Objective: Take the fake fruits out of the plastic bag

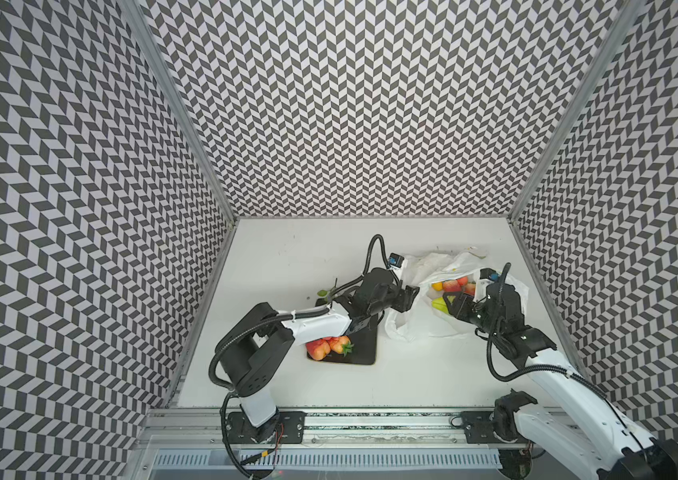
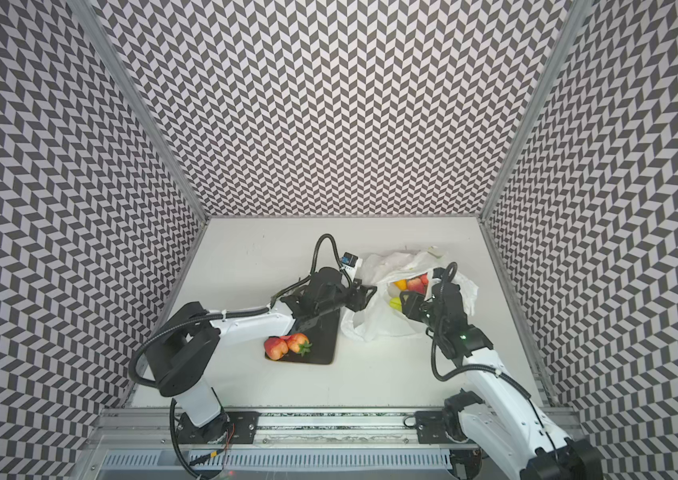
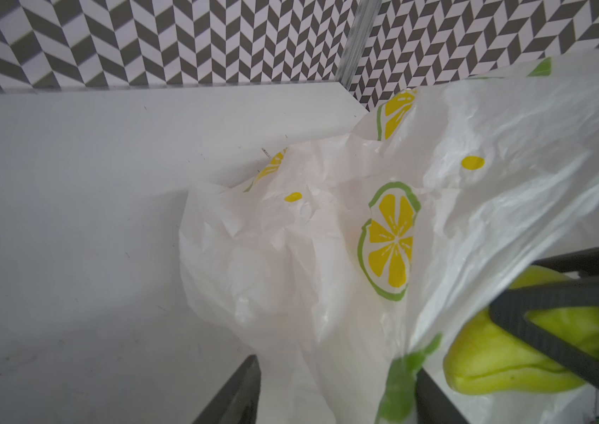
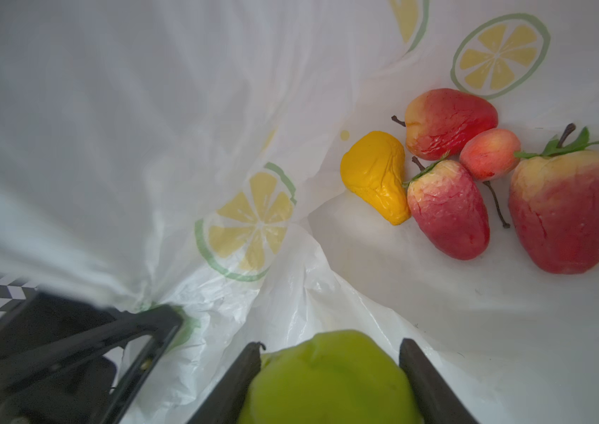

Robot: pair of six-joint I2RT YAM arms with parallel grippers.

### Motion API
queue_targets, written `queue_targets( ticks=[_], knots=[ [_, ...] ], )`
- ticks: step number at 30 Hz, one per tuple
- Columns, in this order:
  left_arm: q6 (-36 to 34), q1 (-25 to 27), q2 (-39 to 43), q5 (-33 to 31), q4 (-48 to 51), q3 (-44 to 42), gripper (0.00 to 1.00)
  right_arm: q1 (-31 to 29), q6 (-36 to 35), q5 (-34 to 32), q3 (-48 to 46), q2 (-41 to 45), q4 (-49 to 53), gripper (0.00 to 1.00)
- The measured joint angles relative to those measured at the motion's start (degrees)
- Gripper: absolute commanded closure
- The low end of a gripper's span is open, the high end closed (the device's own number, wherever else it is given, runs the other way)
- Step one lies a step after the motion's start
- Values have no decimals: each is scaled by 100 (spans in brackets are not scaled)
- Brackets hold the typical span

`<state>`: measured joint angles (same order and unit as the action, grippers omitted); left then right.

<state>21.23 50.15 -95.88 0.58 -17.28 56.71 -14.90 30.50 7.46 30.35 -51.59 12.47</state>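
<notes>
Bright, even light; shadows soft; wrist views blurry nr edges; top views w/ wide-angle warp.

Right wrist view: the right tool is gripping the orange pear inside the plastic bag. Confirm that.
Not right. The right tool is gripping the lime-green pear, not the orange pear, which lies loose deeper inside the plastic bag. The right wrist view shows it.
</notes>
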Motion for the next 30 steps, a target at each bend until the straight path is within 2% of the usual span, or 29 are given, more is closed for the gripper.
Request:
queue_targets(
  ticks=[6, 10, 14, 17, 22, 30],
  knots=[
    [-389, 15, 1357, -98, 105, -426, 28, 94, 9, 299, 2, -79, -101, 52],
    [-1241, 334, 1814, -83, 107, -551, 31, 149, 9, 514, 11, -94, -76, 52],
    [-2634, 1130, 1707, -142, -4, -710, 33, 166, -13, 726, 133, -94, 72, 52],
    [-3552, 1537, 1561, -116, -68, -942, 35, 166, -105, 789, 273, -55, 313, 52],
    [-4688, 1626, 1370, -72, -140, -1126, 36, 168, -293, 861, 361, 282, 754, 51],
    [-5434, 1624, 866, -247, -584, -970, 35, 168, -483, 1215, 356, 868, 1036, 51]
  ],
)
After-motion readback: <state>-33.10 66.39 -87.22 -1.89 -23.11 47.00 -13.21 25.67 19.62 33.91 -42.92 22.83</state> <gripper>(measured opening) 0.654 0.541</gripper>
